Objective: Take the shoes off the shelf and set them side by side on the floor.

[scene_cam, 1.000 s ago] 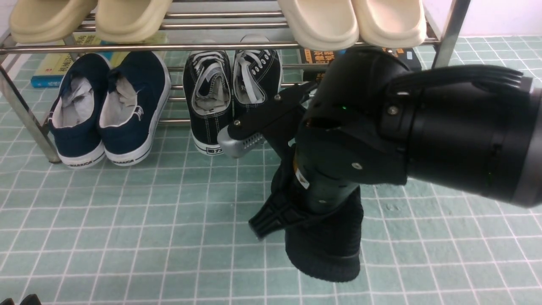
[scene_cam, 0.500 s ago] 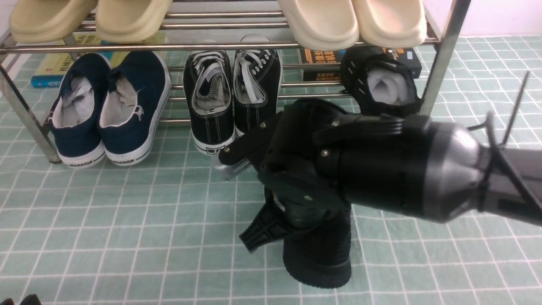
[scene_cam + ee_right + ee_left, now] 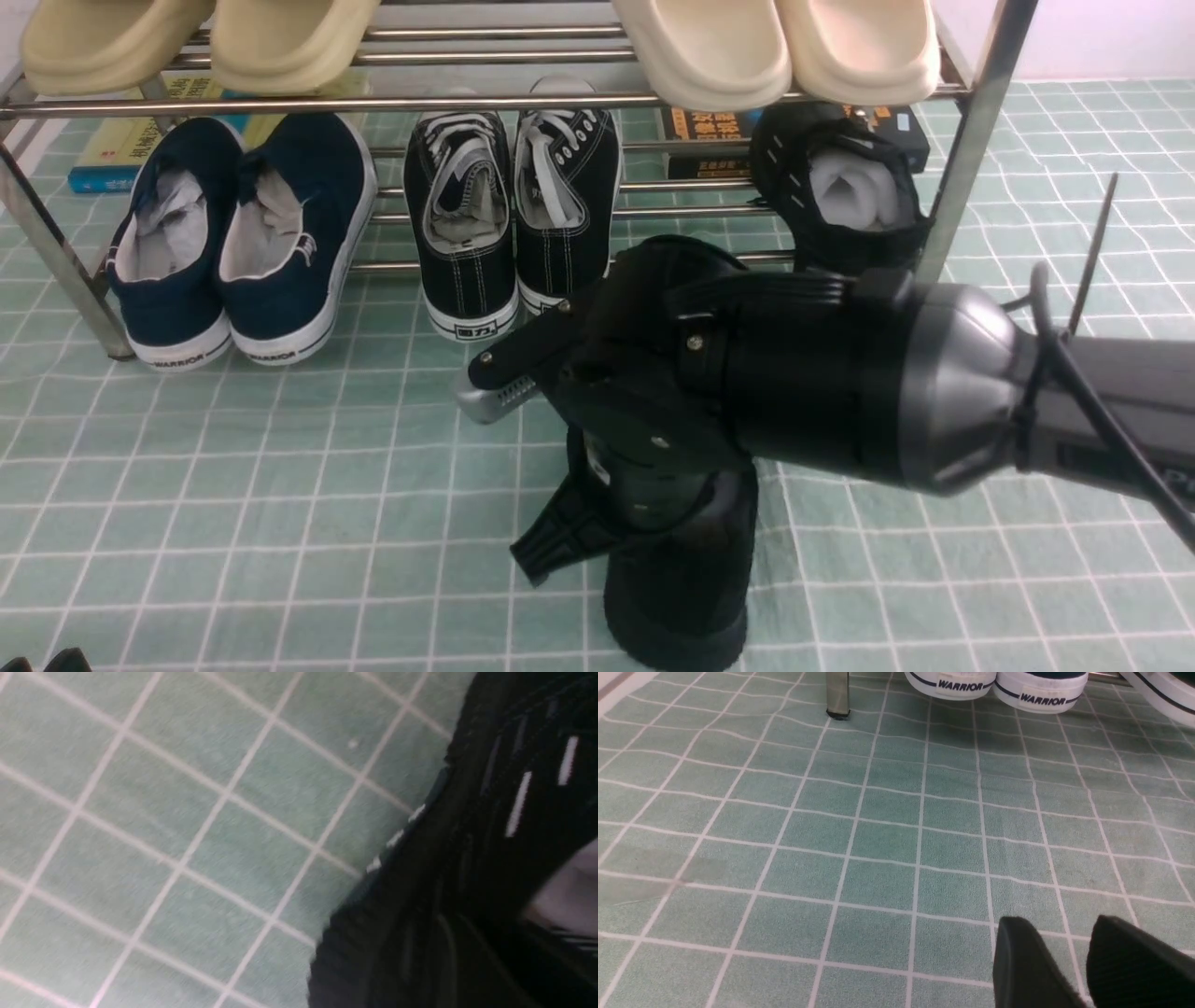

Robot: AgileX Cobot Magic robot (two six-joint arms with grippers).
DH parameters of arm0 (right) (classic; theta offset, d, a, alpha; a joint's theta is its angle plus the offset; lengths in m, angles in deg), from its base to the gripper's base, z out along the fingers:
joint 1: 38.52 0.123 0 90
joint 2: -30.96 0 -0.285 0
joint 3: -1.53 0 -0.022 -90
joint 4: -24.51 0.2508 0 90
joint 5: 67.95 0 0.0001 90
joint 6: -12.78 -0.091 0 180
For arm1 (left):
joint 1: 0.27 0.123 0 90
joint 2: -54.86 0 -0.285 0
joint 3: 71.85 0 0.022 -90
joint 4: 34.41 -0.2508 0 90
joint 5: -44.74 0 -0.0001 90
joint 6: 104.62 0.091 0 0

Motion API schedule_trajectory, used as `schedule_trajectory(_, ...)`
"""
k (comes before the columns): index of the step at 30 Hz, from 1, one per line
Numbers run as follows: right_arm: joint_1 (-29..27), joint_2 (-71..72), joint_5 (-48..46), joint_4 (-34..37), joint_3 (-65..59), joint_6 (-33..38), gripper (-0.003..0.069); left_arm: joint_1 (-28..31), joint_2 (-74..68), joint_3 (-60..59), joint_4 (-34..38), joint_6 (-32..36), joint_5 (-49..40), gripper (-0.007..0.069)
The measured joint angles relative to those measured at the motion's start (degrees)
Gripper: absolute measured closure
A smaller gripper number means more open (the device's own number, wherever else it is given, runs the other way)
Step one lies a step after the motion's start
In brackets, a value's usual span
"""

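Floor: pale green grid, slightly wrinkled, spreading out in front of and under the shelf.
Right arm: big in the front view, reaching in from the right and angled down.
Right pincer: low and out front, opening on the shoe. One ribbed finger shows outside the upper, the other is hidden.
Shoe: all black, down at floor level in front of the shelf and well clear of it. Can't tell if the sole touches the floor.
Right wrist view: blurred, but there's black knit with small white dashes, a bit of white stuffing, and green grid alongside.
Other shoe: on the lower tier at the right end, just beside the right leg, white foam filling its opening.
Left pincer: fingers apart, nothing between them, floor showing through the gap, hovering low.
Slip-ons: navy, left end of the lower tier, heels out.
Sneakers: black canvas with white laces, middle of the lower tier.
Slippers: cream pairs up on the top tier.
Books: lying behind the shelf.
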Motion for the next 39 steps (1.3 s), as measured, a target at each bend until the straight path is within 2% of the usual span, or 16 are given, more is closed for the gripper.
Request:
schedule_trajectory(2,0.0,0.0,0.0,0.8,0.2,0.5,0.0470,0.0,0.0,0.0,0.0,0.0,0.0,0.0383)
schedule_trajectory(3,0.0,0.0,0.0,1.9,0.3,1.1,0.0414,0.0,0.0,0.0,0.0,0.0,0.0,0.0383)
schedule_trajectory(5,0.0,0.0,-0.9,2.5,0.5,1.5,0.0371,0.0,0.0,0.0,0.0,0.0,0.0,0.0383)
schedule_trajectory(10,0.0,0.0,-6.2,2.5,2.8,4.1,0.0353,0.0,0.0,0.0,0.0,0.0,0.0,0.0383)
schedule_trajectory(14,0.0,0.0,-11.4,-0.2,8.3,8.5,0.0401,0.0,0.0,0.0,0.0,0.0,0.0,0.0383)
schedule_trajectory(19,-0.9,0.0,-12.1,-5.8,15.1,14.0,0.0540,0.0,0.0,0.0,0.0,0.0,0.0,0.0383)
schedule_trajectory(22,-4.1,0.1,-12.1,-6.1,17.3,15.9,0.0646,0.0,0.0,0.0,0.0,0.0,0.0,0.0383)
schedule_trajectory(25,-7.9,0.3,-12.2,-5.0,17.4,16.2,0.0672,0.0,0.0,0.0,0.0,0.0,0.0,0.0383)
schedule_trajectory(28,-15.6,1.7,-12.4,-0.1,16.2,16.2,0.0673,0.0,0.0,0.0,0.0,0.0,0.0,0.0383)
schedule_trajectory(32,-23.2,3.0,-13.0,2.5,15.6,16.0,0.0673,0.0,0.0,0.0,0.0,0.0,0.0,0.0383)
schedule_trajectory(36,-28.0,3.3,-12.5,5.4,15.5,15.2,0.0673,0.0,0.0,0.0,0.0,0.0,0.0,0.0383)
schedule_trajectory(39,-29.5,3.3,-9.7,6.9,15.5,15.0,0.0671,0.0,0.0,0.0,0.0,0.0,0.0,0.0383)
